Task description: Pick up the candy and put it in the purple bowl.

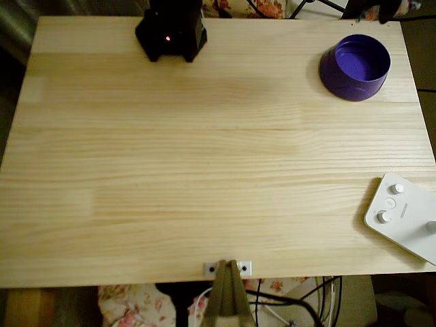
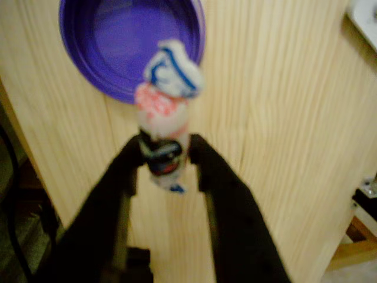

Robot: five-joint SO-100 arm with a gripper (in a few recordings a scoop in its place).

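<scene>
Gripper (image 2: 168,162), wrist view: two black fingers (image 2: 126,171) rising from the bottom edge, jaws narrowed onto the candy, one finger touching each side of it; picture blurred

Candy (image 2: 165,118), wrist view: oblong sweet clamped at its lower part, standing up beyond the fingertips; pinkish-white wrapper with a dark patch between the fingers, red speckling at mid-length, blue lines on the twisted top end; lifted clear of the table, its top end overlapping the rim of the purple bowl in the picture

Table (image 2: 277,147), wrist view: pale wood, grain running up the picture; in the overhead view (image 1: 204,170) a light plank top

Purple bowl (image 2: 126,47), wrist view: round, deep purple wall, lighter purple inside, lying beyond the candy at top left, partly cut by the top edge; overhead view (image 1: 355,67): near the table's top right corner, upright, nothing inside

White device (image 1: 403,214), overhead view: flat white unit with round knobs, at the right edge, well apart from the bowl; a white corner at top right of the wrist view (image 2: 365,17)

Black base (image 1: 171,30), overhead view: dark block with a small red light, at the top edge of the table, left of centre
</scene>
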